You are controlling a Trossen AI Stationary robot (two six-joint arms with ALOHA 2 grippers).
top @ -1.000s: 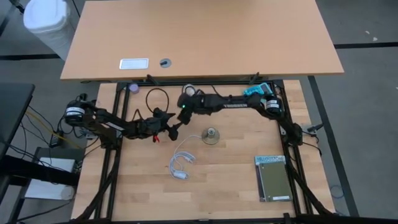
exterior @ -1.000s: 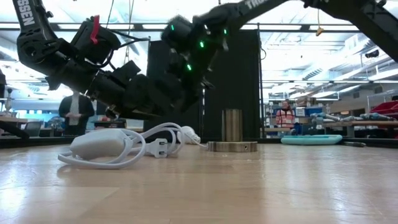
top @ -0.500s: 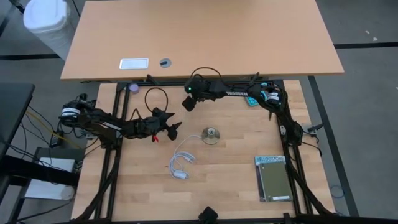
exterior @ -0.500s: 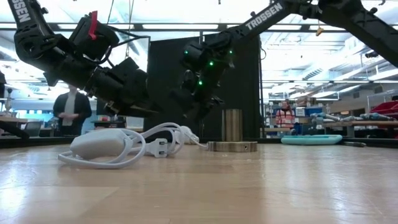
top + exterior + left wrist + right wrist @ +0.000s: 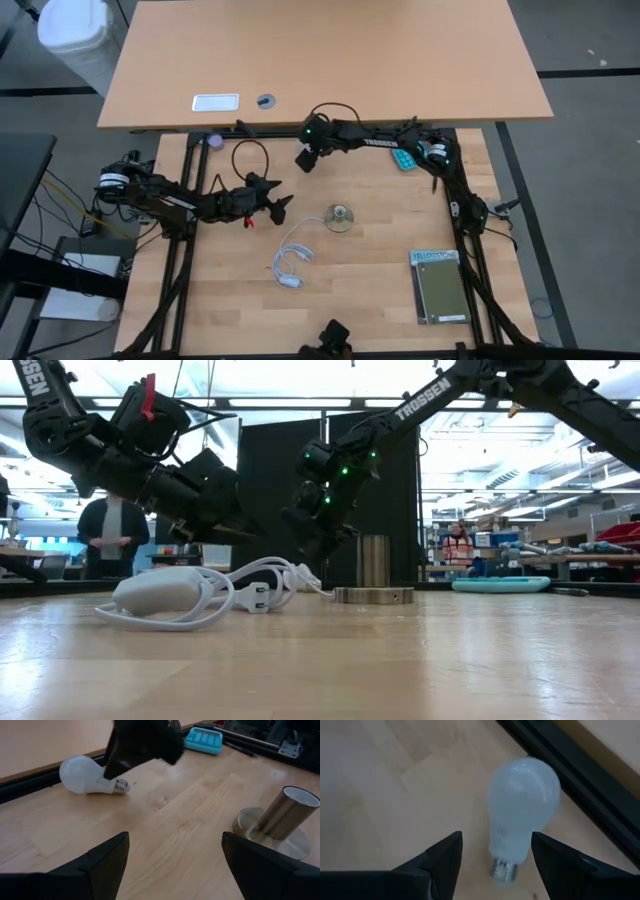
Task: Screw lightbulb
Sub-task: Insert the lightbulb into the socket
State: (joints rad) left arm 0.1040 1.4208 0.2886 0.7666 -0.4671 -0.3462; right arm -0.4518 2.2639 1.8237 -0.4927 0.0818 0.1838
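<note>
The white lightbulb (image 5: 85,774) lies on its side on the wooden table close to the far edge, its silvery screw base (image 5: 120,785) pointing along the table. My right gripper (image 5: 495,862) hangs open just above it, one finger on each side of the bulb's neck (image 5: 512,842), without touching it. In the high view this gripper (image 5: 304,161) hides the bulb. My left gripper (image 5: 283,206) waits open over the table left of the round metal socket (image 5: 340,217), with nothing between its fingers.
A coiled white cable with its plug (image 5: 291,262) lies nearer the front. A teal calculator (image 5: 403,160) sits at the far right, and a grey-green book (image 5: 440,286) at the near right. A black rail (image 5: 580,780) runs just behind the bulb.
My right gripper has swung from beside the left gripper toward the table's far edge and sunk a little, ending over the lightbulb. Its fingers have kept the same gap. The bulb and my left gripper have stayed where they were.
</note>
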